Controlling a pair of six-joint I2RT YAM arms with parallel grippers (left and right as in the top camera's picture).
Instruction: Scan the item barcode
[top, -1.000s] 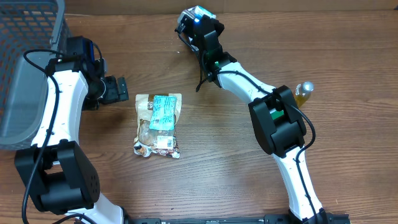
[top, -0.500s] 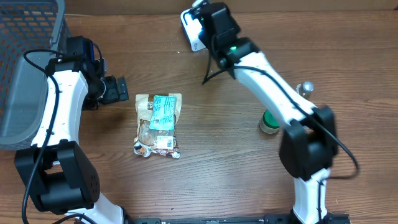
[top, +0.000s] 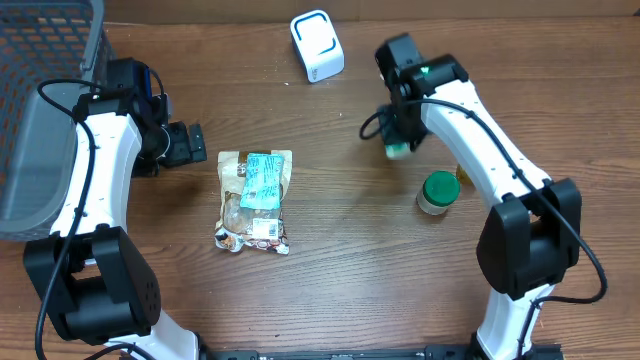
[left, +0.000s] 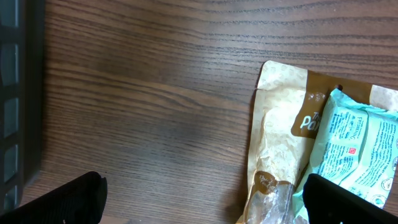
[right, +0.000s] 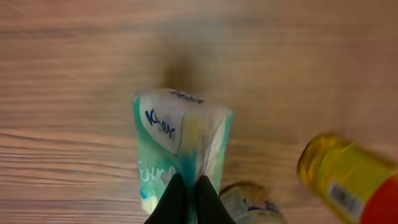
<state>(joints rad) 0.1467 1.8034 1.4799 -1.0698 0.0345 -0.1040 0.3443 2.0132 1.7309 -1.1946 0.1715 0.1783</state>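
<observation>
My right gripper (top: 399, 138) is shut on a teal tissue pack (top: 397, 150), pinching its top fold, and the pack (right: 180, 149) hangs below the fingertips (right: 175, 194) over bare wood. The white barcode scanner (top: 317, 45) stands at the back of the table, left of the pack and apart from it. No barcode shows on the pack. My left gripper (top: 192, 145) is open and low over the table, just left of a brown snack bag (top: 250, 205) with a teal packet (top: 264, 180) lying on it. In the left wrist view one finger (left: 348, 202) stands over the bag's edge (left: 280, 143).
A green-lidded jar (top: 437, 192) stands just right of the held pack, with a yellow bottle (right: 348, 180) beside it. A grey-blue basket with mesh sides stands at the back left of the table.
The right arm has swung from over the scanner at the back to the right and toward the front, carrying the tissue pack. The scanner now stands uncovered. The left arm has not moved.
</observation>
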